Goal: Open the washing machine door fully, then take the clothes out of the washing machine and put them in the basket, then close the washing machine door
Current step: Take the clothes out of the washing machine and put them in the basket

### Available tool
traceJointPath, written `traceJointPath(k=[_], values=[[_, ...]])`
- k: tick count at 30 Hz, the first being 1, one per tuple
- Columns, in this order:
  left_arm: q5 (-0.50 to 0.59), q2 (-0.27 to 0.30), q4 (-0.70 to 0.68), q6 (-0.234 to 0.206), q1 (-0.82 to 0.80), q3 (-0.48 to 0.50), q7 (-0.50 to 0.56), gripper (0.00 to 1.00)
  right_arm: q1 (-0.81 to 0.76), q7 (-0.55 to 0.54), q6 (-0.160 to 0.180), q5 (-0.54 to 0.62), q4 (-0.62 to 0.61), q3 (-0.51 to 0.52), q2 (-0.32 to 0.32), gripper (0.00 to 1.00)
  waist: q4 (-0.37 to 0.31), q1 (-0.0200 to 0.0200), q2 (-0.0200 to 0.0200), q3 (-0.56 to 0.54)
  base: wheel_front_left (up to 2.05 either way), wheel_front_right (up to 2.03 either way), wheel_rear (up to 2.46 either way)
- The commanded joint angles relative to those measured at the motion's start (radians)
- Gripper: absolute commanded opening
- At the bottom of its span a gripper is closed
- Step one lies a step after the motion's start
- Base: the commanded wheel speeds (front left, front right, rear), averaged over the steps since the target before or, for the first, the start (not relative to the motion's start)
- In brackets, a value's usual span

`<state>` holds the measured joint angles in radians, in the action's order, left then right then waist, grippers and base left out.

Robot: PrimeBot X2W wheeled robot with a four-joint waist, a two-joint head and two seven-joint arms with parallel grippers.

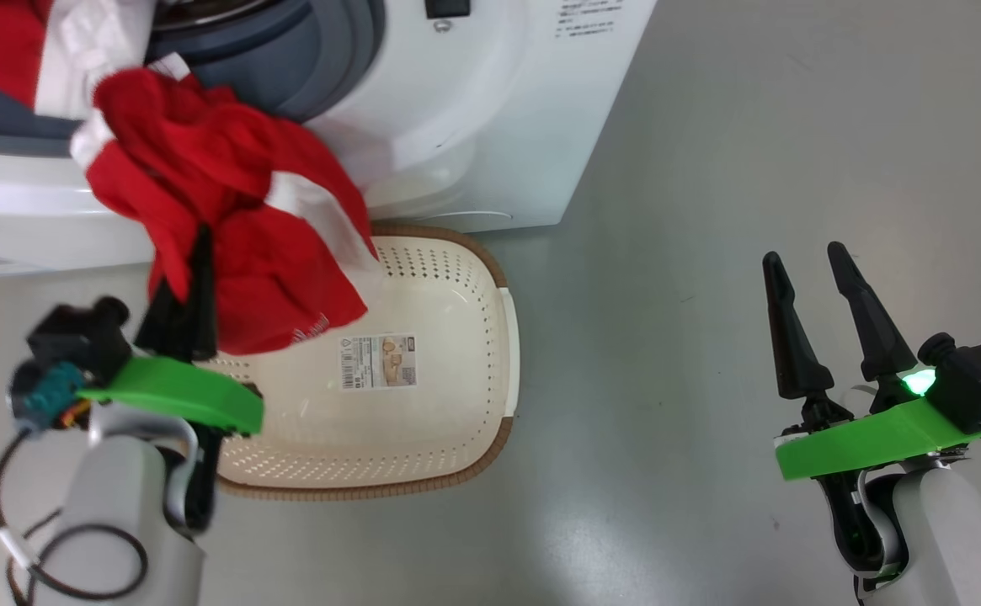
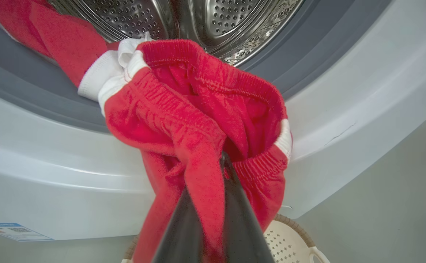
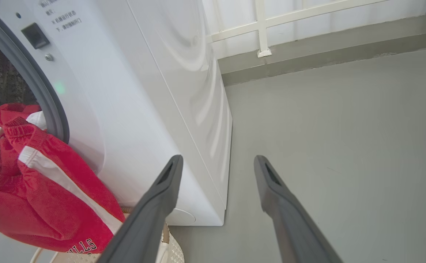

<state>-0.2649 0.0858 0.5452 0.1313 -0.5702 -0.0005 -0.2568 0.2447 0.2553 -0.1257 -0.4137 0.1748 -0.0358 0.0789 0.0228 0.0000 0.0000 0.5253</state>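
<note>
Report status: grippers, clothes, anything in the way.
Left gripper shut on clothes. Right gripper open, free. Clothes trail from washing machine mouth, hanging above basket. Nothing blocks the drop.

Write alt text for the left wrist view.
The left gripper is shut on red clothes draped from the washing machine's steel drum over its grey ring. A corner of the cream basket shows below.

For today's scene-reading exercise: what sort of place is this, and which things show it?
Probably a laundry area: a white front-loading washing machine, red clothes spilling out of it, and a cream basket on the grey floor.
</note>
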Motion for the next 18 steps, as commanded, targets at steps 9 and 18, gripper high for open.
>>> traceJointPath(k=[9,18], values=[[0.007,-0.015,-0.027,-0.001,0.123,-0.02,-0.005,0.0,-0.029,0.006,-0.005,-0.004,-0.023,-0.02,0.01,1.0,0.01,0.0,0.0,0.01,0.0,0.0,0.0],[-0.036,-0.028,0.079,-0.001,0.101,-0.068,-0.005,0.0,-0.017,0.006,-0.005,0.0,-0.033,-0.016,0.017,1.0,0.005,0.0,0.0,0.059,0.0,0.0,0.0]])
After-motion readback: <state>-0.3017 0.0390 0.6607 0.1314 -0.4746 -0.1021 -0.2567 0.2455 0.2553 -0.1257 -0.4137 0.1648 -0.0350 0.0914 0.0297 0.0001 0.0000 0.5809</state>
